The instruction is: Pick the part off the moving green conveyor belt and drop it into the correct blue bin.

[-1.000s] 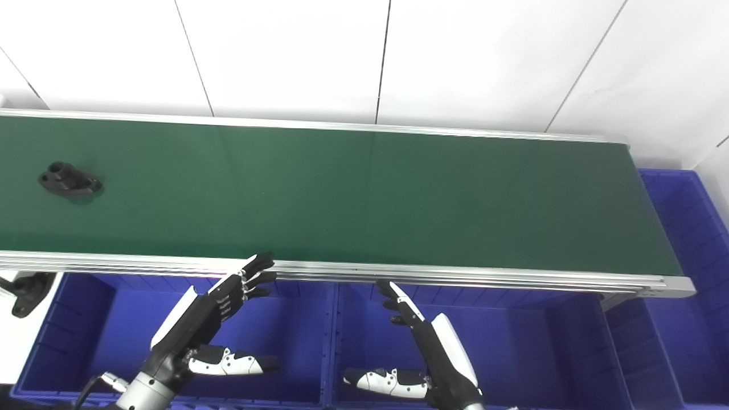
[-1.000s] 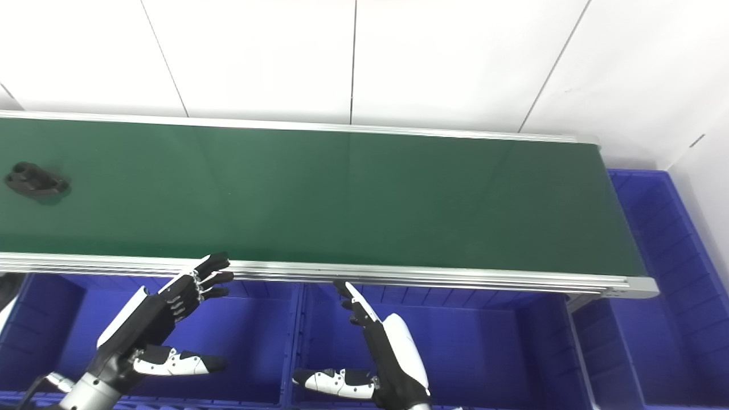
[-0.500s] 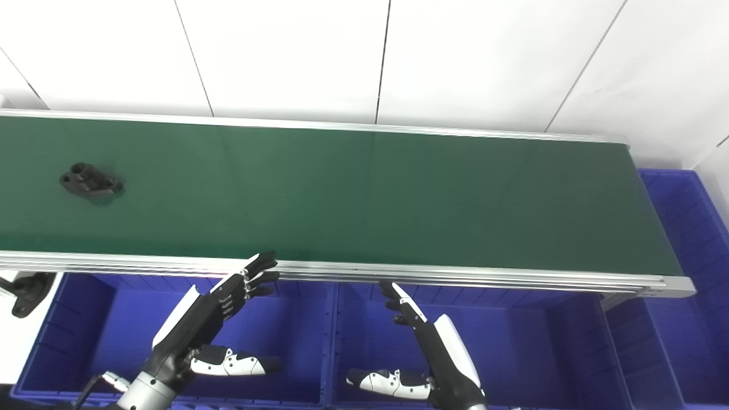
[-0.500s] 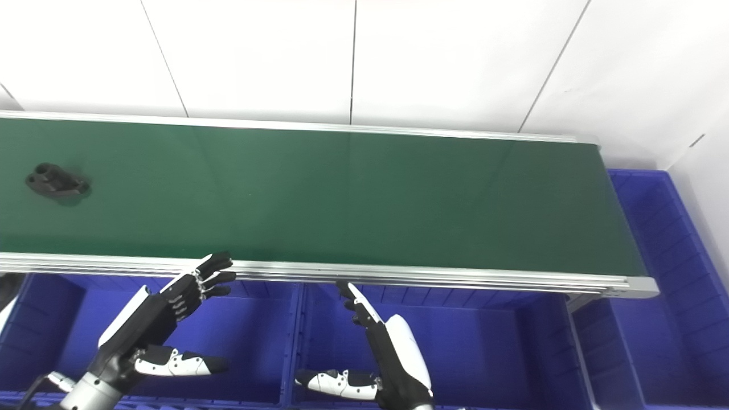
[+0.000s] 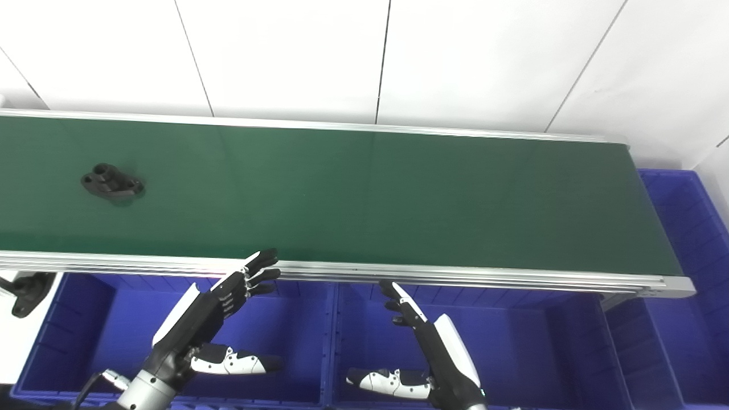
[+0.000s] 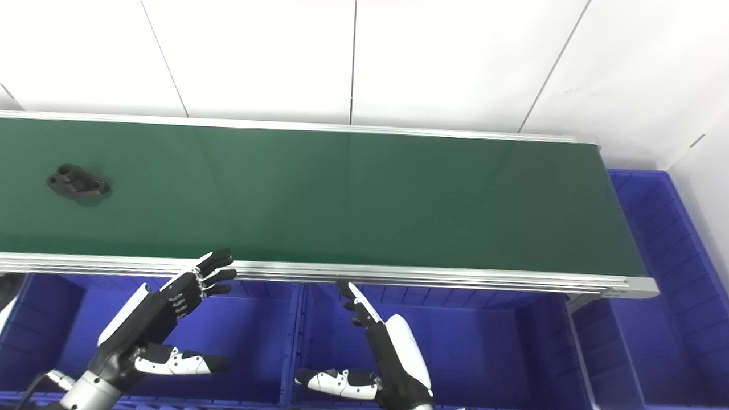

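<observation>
A small black part (image 5: 111, 183) with two round holes lies flat on the green conveyor belt (image 5: 364, 193), near its left end. It also shows in the right eye view (image 6: 78, 183). My left hand (image 5: 208, 319) is open and empty, below the belt's near rail, over the left blue bin (image 5: 74, 336). My right hand (image 5: 430, 353) is open and empty over the middle blue bin (image 5: 529, 341). Both hands are well right of the part and apart from it.
A third blue bin (image 5: 689, 228) stands past the belt's right end. A silver rail (image 5: 455, 276) runs along the belt's near edge. A black bracket (image 5: 25, 290) sits at the far left below the belt. White wall panels rise behind.
The black part has travelled to the right along the belt. My left hand has risen slightly toward the rail. My right hand has barely moved.
</observation>
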